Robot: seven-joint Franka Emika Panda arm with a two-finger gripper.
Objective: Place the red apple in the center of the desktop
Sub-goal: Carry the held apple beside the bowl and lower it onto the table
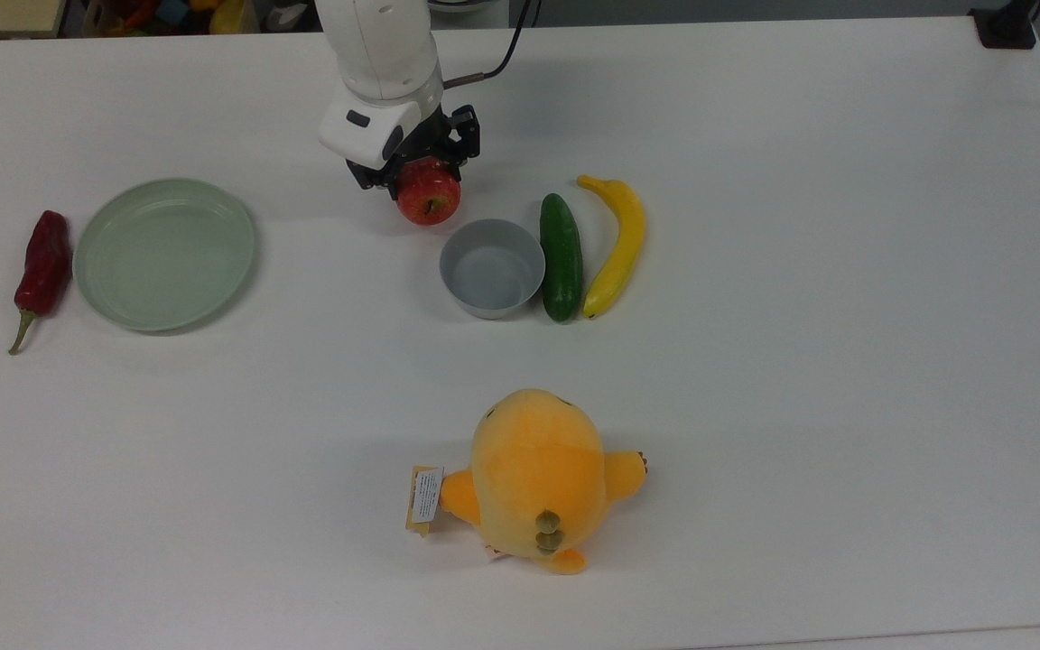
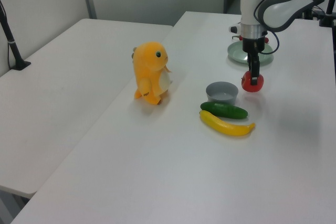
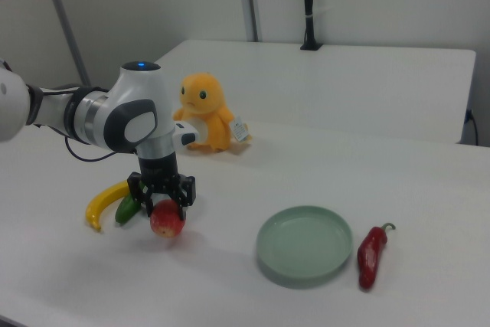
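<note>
Carrying is the step in hand: the pincer [image 1: 423, 177] is pinching the red apple [image 1: 429, 200] from above, a little above the surface [image 1: 845, 361], not touching it. The apple sits toward the far long edge in the top view, roughly midway between the two short edges, just beside the grey bowl [image 1: 492, 268] on its far side. Judging by the task, the next move calls for lowering the apple to the bare white ground about where it is now, beside the bowl, and letting go. Being round, the apple has no real long axis; its dark dimple faces upward toward the top view's camera, slightly tilted toward the bowl
</note>
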